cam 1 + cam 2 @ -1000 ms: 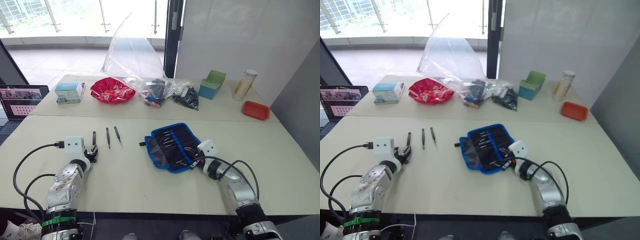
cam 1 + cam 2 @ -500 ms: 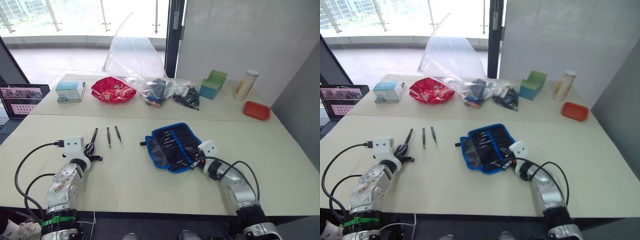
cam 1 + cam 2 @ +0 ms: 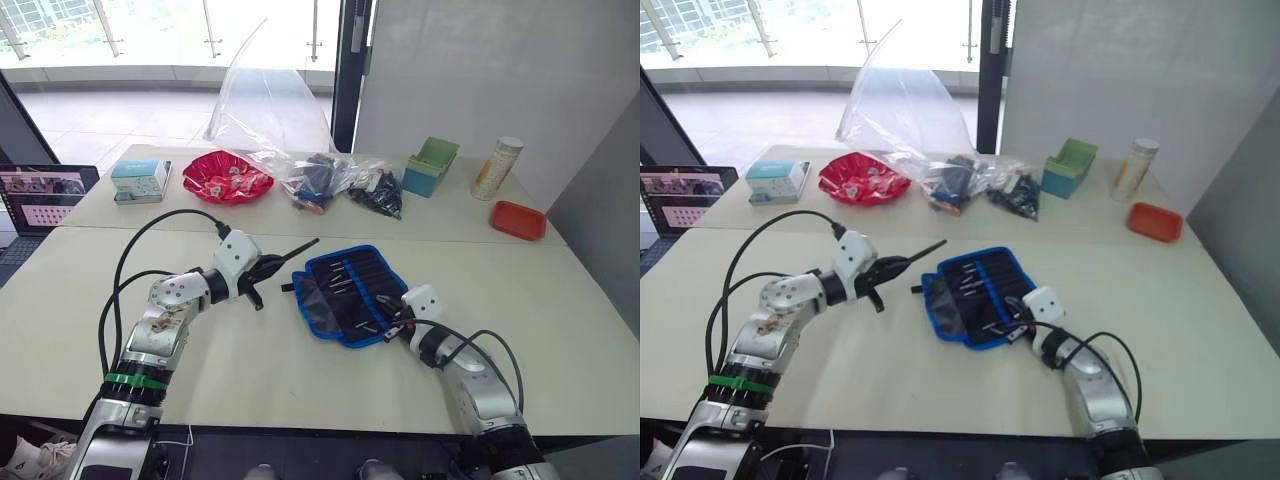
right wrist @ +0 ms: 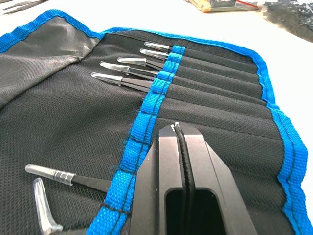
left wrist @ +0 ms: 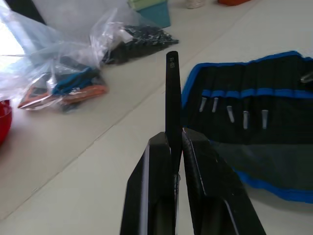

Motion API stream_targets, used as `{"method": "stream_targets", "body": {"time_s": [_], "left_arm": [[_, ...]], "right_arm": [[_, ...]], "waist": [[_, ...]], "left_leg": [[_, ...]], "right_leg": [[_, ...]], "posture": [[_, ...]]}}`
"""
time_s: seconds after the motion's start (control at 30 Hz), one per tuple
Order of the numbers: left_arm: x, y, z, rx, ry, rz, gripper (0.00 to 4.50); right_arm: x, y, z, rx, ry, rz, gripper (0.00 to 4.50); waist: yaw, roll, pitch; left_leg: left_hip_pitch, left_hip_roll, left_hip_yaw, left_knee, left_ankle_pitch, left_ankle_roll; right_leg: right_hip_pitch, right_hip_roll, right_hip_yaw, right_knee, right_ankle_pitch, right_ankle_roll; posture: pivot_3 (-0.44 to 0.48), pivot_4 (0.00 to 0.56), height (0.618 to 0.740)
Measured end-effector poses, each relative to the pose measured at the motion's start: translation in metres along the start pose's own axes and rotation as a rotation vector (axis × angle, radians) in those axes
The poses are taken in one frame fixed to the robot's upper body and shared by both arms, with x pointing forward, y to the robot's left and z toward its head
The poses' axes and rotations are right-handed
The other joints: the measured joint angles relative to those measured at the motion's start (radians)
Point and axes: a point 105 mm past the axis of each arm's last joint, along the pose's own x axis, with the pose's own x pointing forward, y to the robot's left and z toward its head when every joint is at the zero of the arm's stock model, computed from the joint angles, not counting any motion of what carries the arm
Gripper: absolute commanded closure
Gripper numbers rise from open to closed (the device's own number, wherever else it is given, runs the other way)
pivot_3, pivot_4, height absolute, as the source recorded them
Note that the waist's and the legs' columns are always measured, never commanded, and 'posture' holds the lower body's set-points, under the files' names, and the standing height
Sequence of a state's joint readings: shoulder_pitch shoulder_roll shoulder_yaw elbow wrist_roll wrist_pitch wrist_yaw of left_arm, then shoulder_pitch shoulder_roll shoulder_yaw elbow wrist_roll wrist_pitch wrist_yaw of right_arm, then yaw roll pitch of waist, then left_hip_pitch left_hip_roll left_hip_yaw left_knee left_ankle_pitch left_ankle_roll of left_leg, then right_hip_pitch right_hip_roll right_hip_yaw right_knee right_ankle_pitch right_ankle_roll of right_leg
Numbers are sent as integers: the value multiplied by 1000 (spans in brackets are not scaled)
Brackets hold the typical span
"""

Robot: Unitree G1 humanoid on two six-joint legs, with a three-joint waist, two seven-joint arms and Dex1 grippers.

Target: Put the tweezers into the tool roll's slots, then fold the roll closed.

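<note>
- Two pale tables [image 3: 300, 330] stand end to end before a glass wall; the near one carries the task's things.
- Tool roll [image 3: 345, 292]: one, lying open with its black inner face up and blue edging around it, just ahead of the right gripper's closed fingertips.
- Slots [image 4: 161, 78]: a row across the roll under a blue band; five tweezers with clear tip caps sit in it beyond the right jaws, and two more capped ones lie lower, beside those jaws.
- Tweezers [image 5: 172, 93]: one slim black pair, clamped between the left jaws and projecting straight out past their tips toward the roll.
- Left gripper [image 3: 262, 268]: raised over the table, fingers pressed together on the tweezers.
- Right gripper [image 4: 178, 134]: fingers closed on a thin fold of the roll's black fabric, resting at the roll's near edge.
- Far table: one red bowl [image 3: 226, 180], two clear plastic bags [image 3: 270, 110], one green-and-blue box [image 3: 430, 167], one cylindrical canister [image 3: 497, 168], one red tray [image 3: 518, 220], one small carton [image 3: 139, 182].
- One laptop [image 3: 45, 195] stands well apart from the left jaws.
</note>
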State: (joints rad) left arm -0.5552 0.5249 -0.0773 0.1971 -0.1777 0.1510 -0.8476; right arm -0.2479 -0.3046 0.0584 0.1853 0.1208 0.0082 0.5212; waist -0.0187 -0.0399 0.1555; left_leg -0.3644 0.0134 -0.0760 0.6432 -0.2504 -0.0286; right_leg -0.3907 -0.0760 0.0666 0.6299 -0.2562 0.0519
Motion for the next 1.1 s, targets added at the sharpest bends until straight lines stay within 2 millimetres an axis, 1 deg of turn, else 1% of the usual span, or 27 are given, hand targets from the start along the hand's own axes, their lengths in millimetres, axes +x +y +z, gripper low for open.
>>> {"method": "stream_targets", "body": {"time_s": [0.07, 0.13, 0.27, 0.33, 0.47, 0.7, 0.93, 1.1], "left_arm": [[13, -9, 0, 41, 54, -118, 4486], [25, -16, 2, 63, 93, -199, 4486], [45, -30, 5, 66, 146, -315, 4486], [49, -39, 3, 58, 169, -366, 4486], [53, -53, -10, 24, 242, -426, 4486], [57, -47, -7, 37, 272, -405, 4486], [49, -40, -12, -16, 292, -373, 4486], [46, -41, -18, -50, 292, -353, 4486]], "right_arm": [[-5, 0, -3, 15, 8, -9, 4500], [-8, 3, -2, 27, 1, -5, 4500], [-11, 9, 0, 42, -6, -1, 4500], [-10, 11, 1, 47, -7, 2, 4500], [-10, 12, 1, 52, -6, -4, 4500], [-10, 12, 1, 53, -4, -13, 4500], [-10, 12, 1, 51, -3, -9, 4500], [-8, 12, 1, 51, -1, 0, 4500]], "waist": [[8, 0, 0], [7, 1, 1], [-3, 1, 1], [-13, 2, 1], [-19, 3, 2], [-20, 3, 2], [-21, 3, 2], [-21, 3, 2]], "left_leg": [[-2, -1, -1, 0, 0, 0], [-4, -1, -3, 1, 0, 0], [-4, -1, -3, 1, 0, 0], [-4, -1, -3, 1, 0, 0], [-4, -1, -3, 1, 0, 0], [-4, -1, -3, 1, 0, 0], [-4, -1, -3, 1, 0, 0], [-4, -1, -3, 2, 0, 0]], "right_leg": [[0, 0, 0, 0, 0, 0], [0, 0, 0, -1, 0, 1], [-1, 1, 0, 0, 0, 1], [-1, 1, 0, 0, 0, 1], [-1, 1, 0, 0, 0, 1], [-1, 1, 0, 1, 0, 1], [-1, 1, 0, 1, 0, 1], [-1, 1, 0, 1, 0, 1]], "posture": [[0, 150, 738], [0, 150, 738], [0, 150, 738], [0, 150, 738], [0, 150, 738], [0, 150, 738], [0, 150, 738], [0, 150, 738]]}}
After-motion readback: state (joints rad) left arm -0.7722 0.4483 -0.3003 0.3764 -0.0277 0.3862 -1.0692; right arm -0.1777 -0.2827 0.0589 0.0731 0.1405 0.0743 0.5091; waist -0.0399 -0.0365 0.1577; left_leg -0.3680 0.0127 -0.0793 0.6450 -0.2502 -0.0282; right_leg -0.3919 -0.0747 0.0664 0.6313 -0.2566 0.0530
